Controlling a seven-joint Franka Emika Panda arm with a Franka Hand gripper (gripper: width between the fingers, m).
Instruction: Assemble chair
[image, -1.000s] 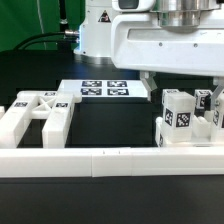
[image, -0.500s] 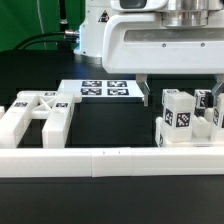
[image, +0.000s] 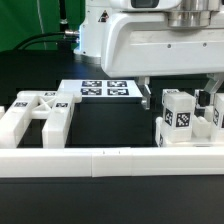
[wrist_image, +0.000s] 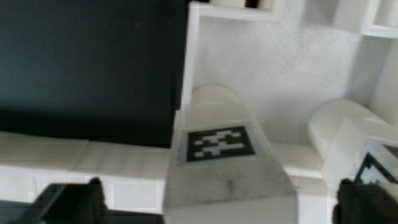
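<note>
Nearest, a low white border wall (image: 100, 160) is seen running across the scene. Just behind it the chair's parts are seen: the X-braced frame (image: 40, 115) lying loose at the exterior view's left, and a cluster of short pieces (image: 205, 128) standing upright on the seat at its right, among them a tagged post (image: 181, 116). The gripper (image: 178, 98) is held over that post with its jaws spread, one to each side, and no contact can be made out. The post is judged light, stiff and smooth, so likely slippery. It would best be pinched across its flat sides, clear of its close neighbours. Farthest, the marker board (image: 105, 90) lies flat.
</note>
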